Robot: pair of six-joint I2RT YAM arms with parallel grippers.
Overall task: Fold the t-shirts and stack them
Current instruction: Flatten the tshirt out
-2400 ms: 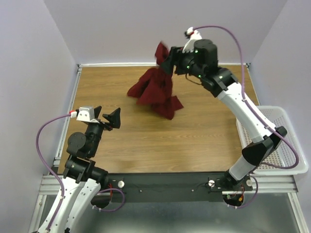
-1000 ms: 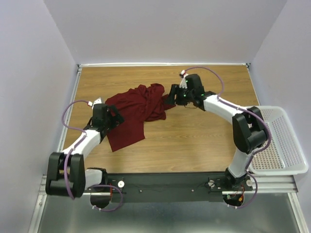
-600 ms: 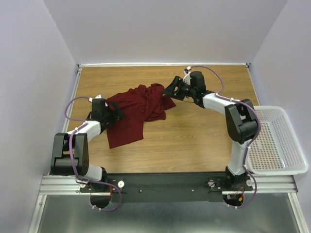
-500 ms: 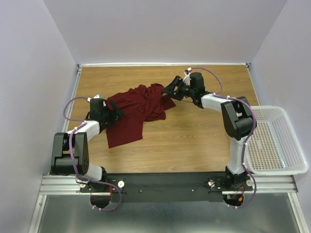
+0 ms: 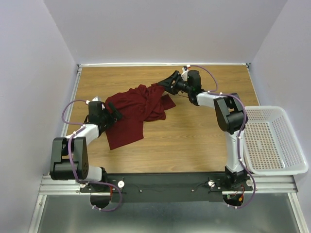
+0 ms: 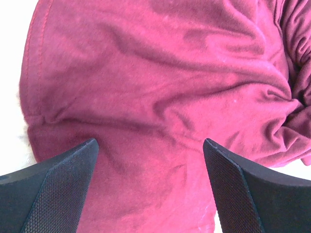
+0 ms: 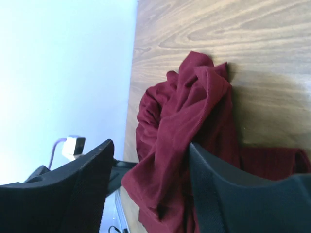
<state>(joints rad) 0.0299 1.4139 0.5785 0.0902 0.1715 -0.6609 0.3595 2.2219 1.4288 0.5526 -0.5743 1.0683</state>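
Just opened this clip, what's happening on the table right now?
A robot is handling one dark red cloth t-shirt, which lies crumpled and unfolded on the wooden table. The left gripper is open, low over the shirt's left part; the right gripper is open at its far right edge. Neither grips cloth. A white plastic mesh basket stands at the right.

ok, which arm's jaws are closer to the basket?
Right. Jaws of the right arm sit at the far-right edge of the shirt, well left of the basket. Those of the left arm are over the shirt's left side, farther still.
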